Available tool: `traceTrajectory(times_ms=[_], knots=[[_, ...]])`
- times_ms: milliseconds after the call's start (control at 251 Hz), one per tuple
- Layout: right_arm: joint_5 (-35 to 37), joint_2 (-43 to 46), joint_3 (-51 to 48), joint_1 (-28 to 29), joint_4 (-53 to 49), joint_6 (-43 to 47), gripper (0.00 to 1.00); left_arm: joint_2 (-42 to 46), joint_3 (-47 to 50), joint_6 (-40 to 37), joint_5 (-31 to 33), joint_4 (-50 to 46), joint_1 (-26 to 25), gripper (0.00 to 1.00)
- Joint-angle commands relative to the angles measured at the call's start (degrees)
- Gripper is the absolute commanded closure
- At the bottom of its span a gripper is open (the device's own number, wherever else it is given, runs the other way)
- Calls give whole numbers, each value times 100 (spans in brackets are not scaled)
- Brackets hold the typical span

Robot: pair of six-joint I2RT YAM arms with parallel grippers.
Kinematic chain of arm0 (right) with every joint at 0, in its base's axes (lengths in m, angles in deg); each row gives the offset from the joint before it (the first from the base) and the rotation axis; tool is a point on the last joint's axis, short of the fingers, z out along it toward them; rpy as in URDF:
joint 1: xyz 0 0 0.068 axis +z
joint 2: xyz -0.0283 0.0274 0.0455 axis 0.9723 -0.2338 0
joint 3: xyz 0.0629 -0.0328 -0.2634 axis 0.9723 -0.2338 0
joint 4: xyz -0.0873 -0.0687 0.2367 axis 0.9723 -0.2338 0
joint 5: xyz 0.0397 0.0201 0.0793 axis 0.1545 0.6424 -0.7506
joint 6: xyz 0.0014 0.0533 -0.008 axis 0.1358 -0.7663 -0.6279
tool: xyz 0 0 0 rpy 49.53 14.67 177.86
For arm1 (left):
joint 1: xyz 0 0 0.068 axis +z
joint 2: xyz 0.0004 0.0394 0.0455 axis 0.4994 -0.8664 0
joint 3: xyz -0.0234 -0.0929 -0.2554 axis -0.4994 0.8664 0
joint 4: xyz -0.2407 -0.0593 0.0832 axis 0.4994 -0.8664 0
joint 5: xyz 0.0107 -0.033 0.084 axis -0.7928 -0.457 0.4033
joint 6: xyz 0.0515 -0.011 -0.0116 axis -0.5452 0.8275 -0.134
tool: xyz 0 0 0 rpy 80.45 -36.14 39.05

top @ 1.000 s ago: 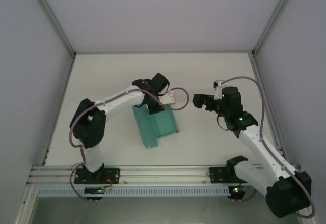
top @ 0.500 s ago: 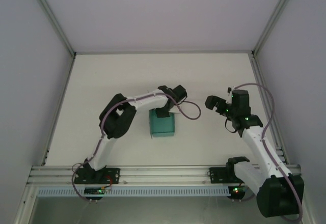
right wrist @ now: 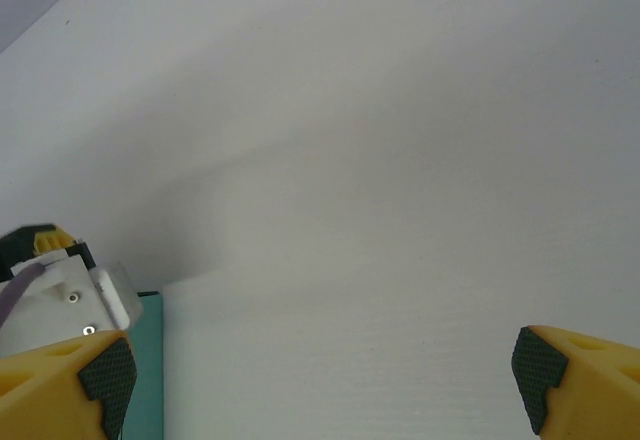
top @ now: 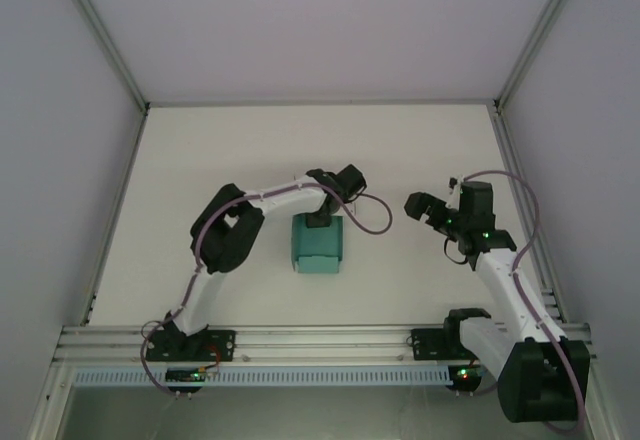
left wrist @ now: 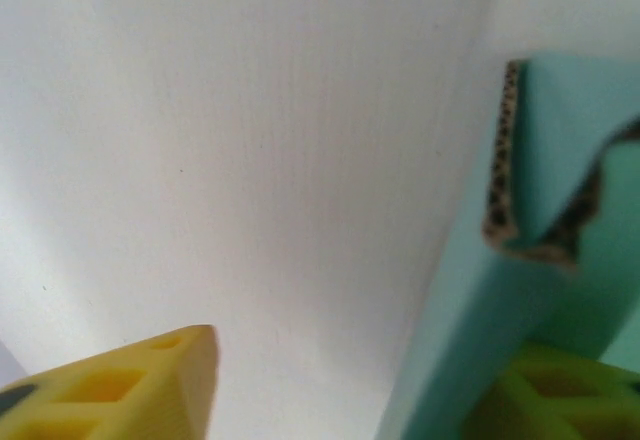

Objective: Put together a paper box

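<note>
1. Your left tool [top: 322,217] sits at the far edge of the paper box [top: 317,247] with its fingers [left wrist: 140,390] spread. In the wrist view a teal wall rests beside one finger and is not pinched.
2. Close on that wall only once it stands squarely between the pads, or the thin board will likely buckle.
3. The box lies in the middle of the desk [top: 200,160] and looks folded up rather than flat.
4. Your right tool [top: 416,203] hangs released, well to the right of the box. Bring it in to brace the right side before you press.
</note>
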Motion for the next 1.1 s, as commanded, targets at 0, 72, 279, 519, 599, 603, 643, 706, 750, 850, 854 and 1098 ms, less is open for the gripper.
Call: traceTrajectory(times_ms=[0, 72, 279, 519, 599, 603, 643, 706, 750, 850, 854, 1098], knots=[[-205, 43, 51, -33, -4, 305, 1, 492, 222, -259, -585, 230, -10, 26], [-172, 96, 96, -41, -100, 403, 1, 670, 225, -315, -783, 231, 14, 20], [-127, 268, 121, -34, -66, 453, 1, 671, 221, -374, -902, 170, 75, 19], [-266, 213, 45, -17, 174, 523, 1, 899, 84, -40, -1364, 218, 241, 15], [-613, 21, 119, 72, 322, 849, 1, 1474, 174, 415, -2014, 548, 443, 0], [-619, 6, 125, 81, 332, 873, 1, 1509, 184, 439, -2051, 574, 455, 0], [-638, -142, 227, 205, 338, 1078, 1, 1893, 350, 723, -2388, 876, 576, 1], [-519, -424, 433, 507, 313, 1451, 1, 2506, 658, 1272, -2633, 1459, 740, 0], [-406, -662, 593, 797, 318, 1738, 1, 2889, 858, 1767, -2542, 1798, 834, 1], [-280, -1341, 1028, 1572, 300, 2621, 1, 3596, 1201, 3135, -2070, 2201, 1170, 0], [-281, -1374, 1045, 1604, 299, 2660, 1, 3621, 1221, 3196, -2061, 2200, 1192, 1], [-199, -3589, 2496, 3013, -289, 5801, 8, 4747, 2670, 5345, -2258, 2161, 2674, 0]])
